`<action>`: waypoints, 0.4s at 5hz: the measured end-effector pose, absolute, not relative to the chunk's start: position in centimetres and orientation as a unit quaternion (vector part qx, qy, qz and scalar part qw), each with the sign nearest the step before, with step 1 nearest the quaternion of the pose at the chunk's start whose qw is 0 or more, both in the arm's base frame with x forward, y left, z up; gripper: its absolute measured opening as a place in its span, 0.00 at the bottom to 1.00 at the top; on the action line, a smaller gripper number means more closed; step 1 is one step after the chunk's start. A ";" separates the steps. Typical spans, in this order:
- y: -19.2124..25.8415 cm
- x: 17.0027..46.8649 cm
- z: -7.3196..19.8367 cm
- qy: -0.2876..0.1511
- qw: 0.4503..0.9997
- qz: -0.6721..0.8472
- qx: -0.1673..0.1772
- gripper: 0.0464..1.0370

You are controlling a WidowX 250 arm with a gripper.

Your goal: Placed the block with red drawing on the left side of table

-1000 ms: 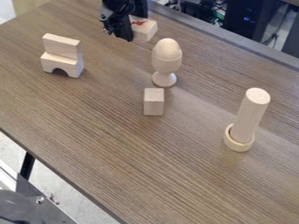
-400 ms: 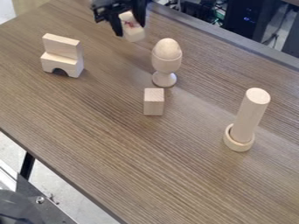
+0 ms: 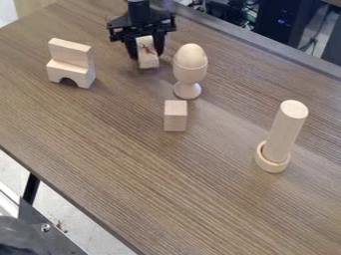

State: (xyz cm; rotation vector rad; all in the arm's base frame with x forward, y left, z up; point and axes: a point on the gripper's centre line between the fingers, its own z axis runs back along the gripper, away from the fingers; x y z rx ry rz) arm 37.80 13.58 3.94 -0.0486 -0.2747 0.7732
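Near the top of the camera view, my gripper (image 3: 146,56) is shut on the block with the red drawing (image 3: 148,59), one finger on each side of it. The block is pale wood, with the red marks on its upper part. It hangs between the arch-and-block stack and the egg-shaped piece. Whether its lower end touches the table (image 3: 120,129) cannot be told.
A rectangular block on an arch (image 3: 71,64) stands at the left. Close to the gripper, on the view's right, is an egg in a cup (image 3: 190,67), with a small block (image 3: 175,117) below it. A cylinder (image 3: 285,129) leans in a ring (image 3: 271,162) at the right.
The gripper has turned and come down the view with the block, which was at the table's far edge and now lies nearer the egg piece. The other wooden pieces have not moved.
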 end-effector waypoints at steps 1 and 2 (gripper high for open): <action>13.8 38.0 2.7 -0.122 0.933 0.340 0.006 0.52; 13.5 38.3 2.4 -0.132 0.929 0.346 -0.001 0.56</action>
